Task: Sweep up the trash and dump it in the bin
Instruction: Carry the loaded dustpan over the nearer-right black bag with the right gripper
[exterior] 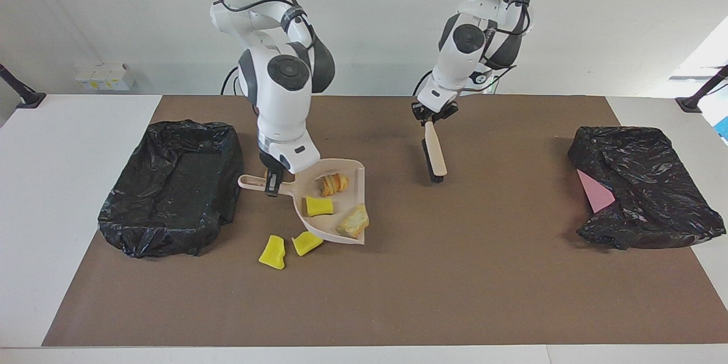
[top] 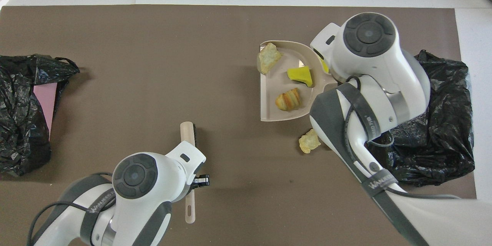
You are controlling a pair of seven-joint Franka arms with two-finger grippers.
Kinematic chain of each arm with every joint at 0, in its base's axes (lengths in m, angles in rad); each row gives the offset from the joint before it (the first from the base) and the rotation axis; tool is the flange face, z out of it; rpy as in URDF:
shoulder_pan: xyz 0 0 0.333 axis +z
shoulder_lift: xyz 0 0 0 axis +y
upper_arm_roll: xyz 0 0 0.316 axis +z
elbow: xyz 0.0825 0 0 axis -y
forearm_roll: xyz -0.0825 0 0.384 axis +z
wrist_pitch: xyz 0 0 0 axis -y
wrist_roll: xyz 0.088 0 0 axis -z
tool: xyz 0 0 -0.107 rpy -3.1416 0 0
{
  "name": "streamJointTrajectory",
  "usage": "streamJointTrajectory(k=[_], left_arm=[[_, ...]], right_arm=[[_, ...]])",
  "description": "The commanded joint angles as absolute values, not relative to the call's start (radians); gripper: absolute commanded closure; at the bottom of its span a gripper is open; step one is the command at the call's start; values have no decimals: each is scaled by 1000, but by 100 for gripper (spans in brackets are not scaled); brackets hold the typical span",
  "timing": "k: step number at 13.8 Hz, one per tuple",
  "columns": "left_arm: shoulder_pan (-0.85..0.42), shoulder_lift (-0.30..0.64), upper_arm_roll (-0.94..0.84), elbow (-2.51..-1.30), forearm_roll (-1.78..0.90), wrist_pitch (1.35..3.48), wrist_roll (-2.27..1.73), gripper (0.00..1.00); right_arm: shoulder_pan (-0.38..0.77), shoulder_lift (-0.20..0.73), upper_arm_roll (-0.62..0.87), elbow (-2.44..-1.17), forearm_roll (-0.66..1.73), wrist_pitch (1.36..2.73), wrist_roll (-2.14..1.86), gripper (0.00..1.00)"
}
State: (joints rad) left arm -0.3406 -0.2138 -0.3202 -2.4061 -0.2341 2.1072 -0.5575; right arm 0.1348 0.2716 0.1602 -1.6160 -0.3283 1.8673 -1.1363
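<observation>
My right gripper is shut on the handle of the beige dustpan, which is held up above the brown mat beside the black-lined bin. In the pan lie a croissant-like lump, a yellow sponge chunk and a tan bread lump. Two yellow chunks lie on the mat just outside the pan's rim. In the overhead view another tan lump lies on the mat nearer to the robots than the pan. My left gripper is shut on the brush, bristle end down at the mat.
A second black bag with a pink sheet lies at the left arm's end of the table. The bin's bag also shows in the overhead view. White table borders surround the mat.
</observation>
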Motion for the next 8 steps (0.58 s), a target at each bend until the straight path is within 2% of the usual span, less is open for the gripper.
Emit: streamJointTrajectory(k=[1, 4, 8], left_arm=[[-353, -310, -428, -2471, -209, 2132, -638, 100], [-356, -337, -541, -2543, -210, 2260, -708, 100], [-379, -301, -592, -2614, -210, 2430, -854, 100]], right_arm=[[37, 154, 173, -1721, -281, 1907, -1257, 100], [-102, 97, 173, -1721, -235, 1896, -1432, 100], [-296, 58, 173, -1752, -180, 1913, -1661, 100]])
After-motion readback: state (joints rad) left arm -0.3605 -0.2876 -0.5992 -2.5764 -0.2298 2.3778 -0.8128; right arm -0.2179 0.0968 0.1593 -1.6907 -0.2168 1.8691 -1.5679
